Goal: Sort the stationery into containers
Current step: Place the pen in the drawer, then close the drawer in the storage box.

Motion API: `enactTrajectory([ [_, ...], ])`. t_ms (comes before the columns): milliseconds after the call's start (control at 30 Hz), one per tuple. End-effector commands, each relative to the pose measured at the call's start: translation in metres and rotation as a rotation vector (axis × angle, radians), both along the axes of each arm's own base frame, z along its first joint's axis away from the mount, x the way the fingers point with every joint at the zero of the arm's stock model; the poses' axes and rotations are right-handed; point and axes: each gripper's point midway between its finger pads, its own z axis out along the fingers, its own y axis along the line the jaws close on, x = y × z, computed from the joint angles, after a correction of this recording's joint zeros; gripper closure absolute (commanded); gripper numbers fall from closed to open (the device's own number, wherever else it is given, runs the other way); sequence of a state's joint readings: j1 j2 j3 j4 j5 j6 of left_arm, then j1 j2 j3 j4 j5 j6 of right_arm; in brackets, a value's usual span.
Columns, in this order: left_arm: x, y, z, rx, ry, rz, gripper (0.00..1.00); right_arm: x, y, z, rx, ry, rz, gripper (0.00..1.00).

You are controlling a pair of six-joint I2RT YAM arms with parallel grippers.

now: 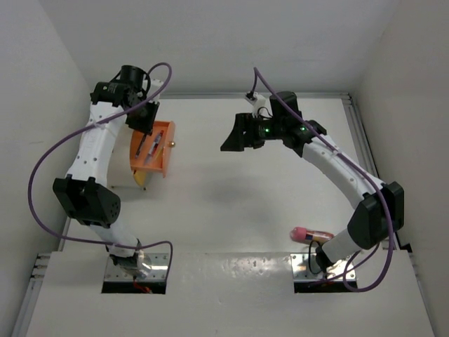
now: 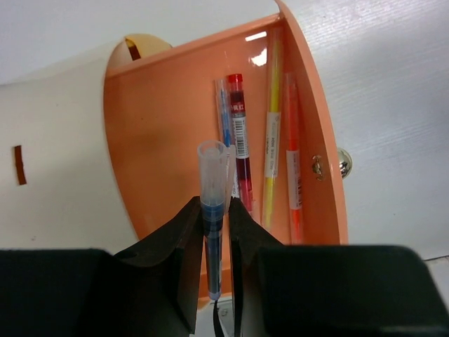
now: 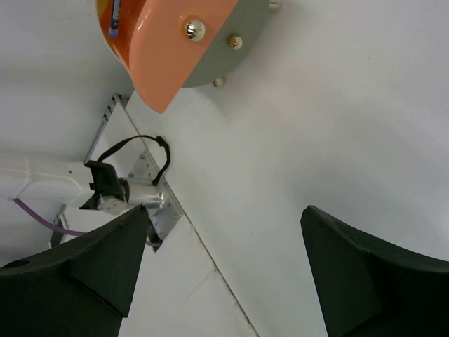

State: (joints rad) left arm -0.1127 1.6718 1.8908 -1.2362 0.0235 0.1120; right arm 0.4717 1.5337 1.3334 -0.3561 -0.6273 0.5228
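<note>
Okay, top view first: we see the left tool (image 1: 144, 116) over the orange drawer (image 1: 163, 144), which sits at about 10 o'clock on the tabletop (image 1: 231, 203). On the left wrist view its fingers are clamped on a blue pen (image 2: 212, 203), gripped mid-barrel, with the clear cap pointing to 12 o'clock above the drawer floor. We can't tell whether the pen tip touches anything.

Inside the drawer we count four pens, all running roughly 12 to 6 o'clock: a thin blue pen (image 2: 223, 116), a red pen (image 2: 240, 140) just beside it, a yellow pen (image 2: 272, 126), and an orange pen (image 2: 293, 161) against the wall at 3 o'clock. A small metal knob (image 2: 344, 163) sits on the outer face of that wall. The cream drum (image 2: 63, 175) is at 9 o'clock of the drawer, touching it.

The right tool (image 1: 235, 137) hangs at about 12 o'clock of the tabletop centre, well apart from the drawer. Its fingers stand wide apart with nothing between them.

The pink-and-tan cylinder (image 1: 309, 235) lies on its side at about 4 o'clock, near the right arm's base and well apart from both tools.
</note>
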Motion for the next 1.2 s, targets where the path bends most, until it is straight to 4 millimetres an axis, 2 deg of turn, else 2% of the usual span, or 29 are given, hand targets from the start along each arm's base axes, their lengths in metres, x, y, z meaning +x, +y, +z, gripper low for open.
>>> enactTrajectory([
  [0, -0.002, -0.005, -0.004, -0.007, 0.019, -0.008, 0.84, 0.007, 0.000, 0.012, 0.008, -0.046, -0.008, 0.12],
  [233, -0.005, -0.014, -0.014, -0.020, 0.058, -0.040, 0.83, 0.006, -0.001, 0.009, 0.000, -0.041, -0.001, 0.12],
  [333, -0.003, -0.015, -0.016, -0.021, 0.064, -0.045, 0.78, 0.006, -0.002, 0.009, -0.002, -0.047, -0.001, 0.12],
  [433, -0.003, -0.016, -0.015, -0.024, 0.061, -0.051, 0.64, 0.006, -0.002, 0.006, -0.008, -0.038, -0.001, 0.12],
  [533, -0.001, -0.016, -0.011, -0.014, 0.051, -0.056, 0.39, 0.006, -0.001, 0.004, -0.014, -0.035, 0.003, 0.11],
  [600, 0.001, -0.015, -0.004, -0.008, 0.032, -0.055, 0.39, 0.005, -0.002, 0.001, -0.020, -0.029, 0.004, 0.11],
  [667, 0.004, -0.015, 0.005, -0.011, 0.001, -0.051, 0.43, 0.005, -0.002, 0.000, -0.023, -0.029, 0.003, 0.12],
  [700, 0.007, -0.019, 0.015, -0.038, -0.031, -0.065, 0.48, 0.006, -0.002, -0.001, -0.024, -0.028, 0.002, 0.14],
  [733, 0.008, -0.017, 0.025, -0.056, -0.064, -0.066, 0.62, 0.005, -0.002, -0.001, -0.023, -0.026, 0.002, 0.15],
  [800, 0.010, -0.024, 0.041, -0.091, -0.119, -0.094, 0.79, 0.006, -0.002, -0.002, -0.024, -0.024, 0.001, 0.16],
  [833, 0.012, -0.026, 0.052, -0.097, -0.160, -0.103, 0.90, 0.006, -0.001, -0.003, -0.021, -0.020, 0.001, 0.16],
  [900, 0.013, -0.027, 0.069, -0.108, -0.220, -0.108, 0.98, 0.007, -0.002, -0.003, -0.022, -0.020, -0.003, 0.17],
  [967, 0.015, -0.026, 0.084, -0.114, -0.275, -0.095, 0.99, 0.008, -0.001, -0.005, -0.021, -0.013, -0.006, 0.17],
  [1000, 0.012, -0.021, 0.098, -0.118, -0.324, -0.069, 0.99, 0.009, 0.000, -0.009, -0.024, -0.003, -0.011, 0.17],
  [1033, 0.017, -0.013, 0.109, -0.099, -0.380, -0.032, 0.99, 0.010, 0.001, -0.009, -0.023, -0.001, -0.017, 0.18],
  [1100, 0.014, 0.001, 0.125, -0.065, -0.446, 0.020, 0.99, 0.011, 0.005, -0.014, -0.021, 0.027, -0.030, 0.20],
  [1167, 0.011, 0.023, 0.127, -0.006, -0.456, 0.099, 0.99, 0.013, 0.016, -0.021, -0.011, 0.085, -0.043, 0.28],
])
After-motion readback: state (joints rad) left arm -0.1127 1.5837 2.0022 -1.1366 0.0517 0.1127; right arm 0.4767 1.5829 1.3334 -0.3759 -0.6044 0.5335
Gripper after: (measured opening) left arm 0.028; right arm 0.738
